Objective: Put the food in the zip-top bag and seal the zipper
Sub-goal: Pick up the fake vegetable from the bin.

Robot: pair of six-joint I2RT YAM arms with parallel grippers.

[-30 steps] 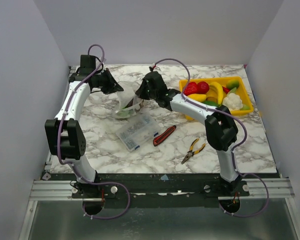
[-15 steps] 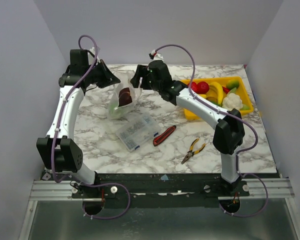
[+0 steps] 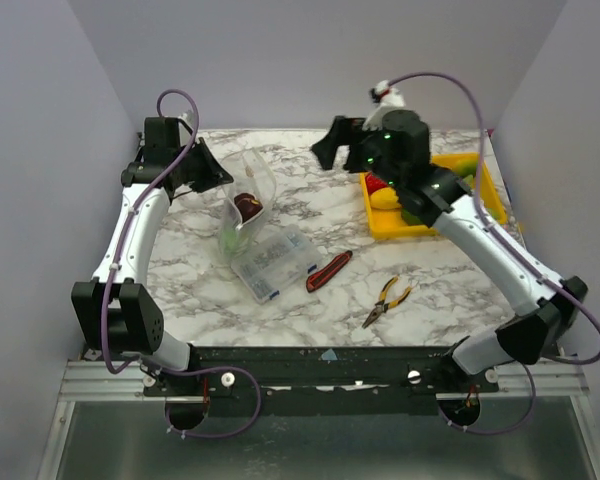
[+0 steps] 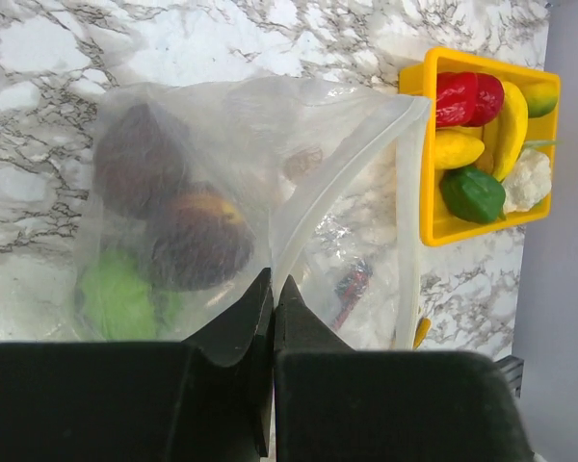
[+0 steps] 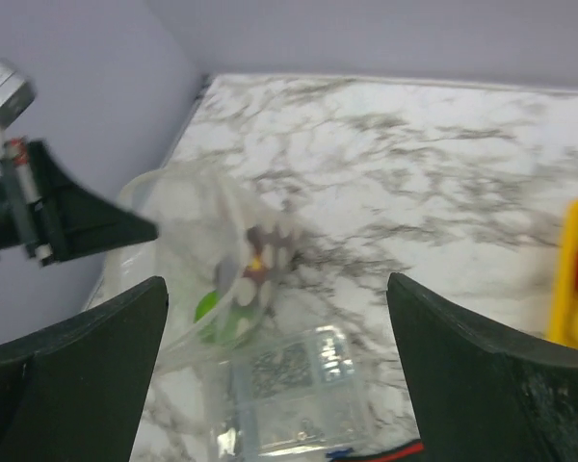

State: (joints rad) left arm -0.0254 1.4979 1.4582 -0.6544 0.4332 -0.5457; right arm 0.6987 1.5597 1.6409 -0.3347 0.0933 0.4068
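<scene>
- My left arm reaches to the upper left; my left pincer [image 4: 273,289] pinches the zip-top bag [image 4: 188,115].
- My right pincer [image 5: 275,281] hangs upper centre, jaws wide.

White marble-pattern table [image 3: 310,300] with grey veins and a black rail [image 3: 370,355] along its near edge. Left of centre lies a clear compartment box [image 3: 274,262], set askew, with the bag [image 3: 242,205] upright just behind it; cannot tell if the bag's bottom rests on the top. A red-and-black knife [image 3: 328,271] lies just right of the box, yellow-handled pliers [image 3: 387,300] lie nearer and further right, apart from the knife, and a yellow tray [image 3: 395,228] sits at far right, well apart from box and bag, partly hidden.
</scene>
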